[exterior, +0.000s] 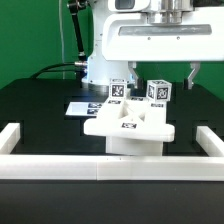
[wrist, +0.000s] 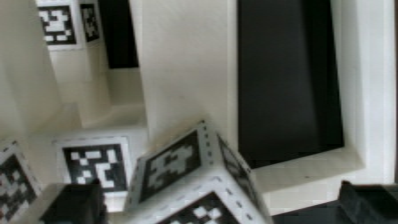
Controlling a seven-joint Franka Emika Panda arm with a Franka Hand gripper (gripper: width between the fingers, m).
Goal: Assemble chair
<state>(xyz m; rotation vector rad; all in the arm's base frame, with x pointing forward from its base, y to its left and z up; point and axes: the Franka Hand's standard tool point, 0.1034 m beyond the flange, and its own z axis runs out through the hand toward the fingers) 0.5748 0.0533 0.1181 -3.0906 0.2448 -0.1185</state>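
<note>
The chair (exterior: 125, 126) is a white blocky assembly in the middle of the black table, with a flat slab at the front. Two tagged upright pieces (exterior: 118, 90) (exterior: 158, 92) rise from its back. My gripper (exterior: 172, 78) hangs open just above the upright piece on the exterior view's right, its dark fingers apart. In the wrist view, a tagged block (wrist: 192, 178) lies between the two black fingertips (wrist: 71, 206) of the gripper (wrist: 217, 208), with a gap on each side. Nothing is gripped. More tagged white faces (wrist: 89, 163) (wrist: 68, 24) show beside it.
A white border rail (exterior: 110, 166) runs along the front and turns back at both sides (exterior: 20, 136) (exterior: 205, 140). The marker board (exterior: 80, 107) lies flat behind the chair on the exterior view's left. The robot's white base (exterior: 100, 68) stands at the back.
</note>
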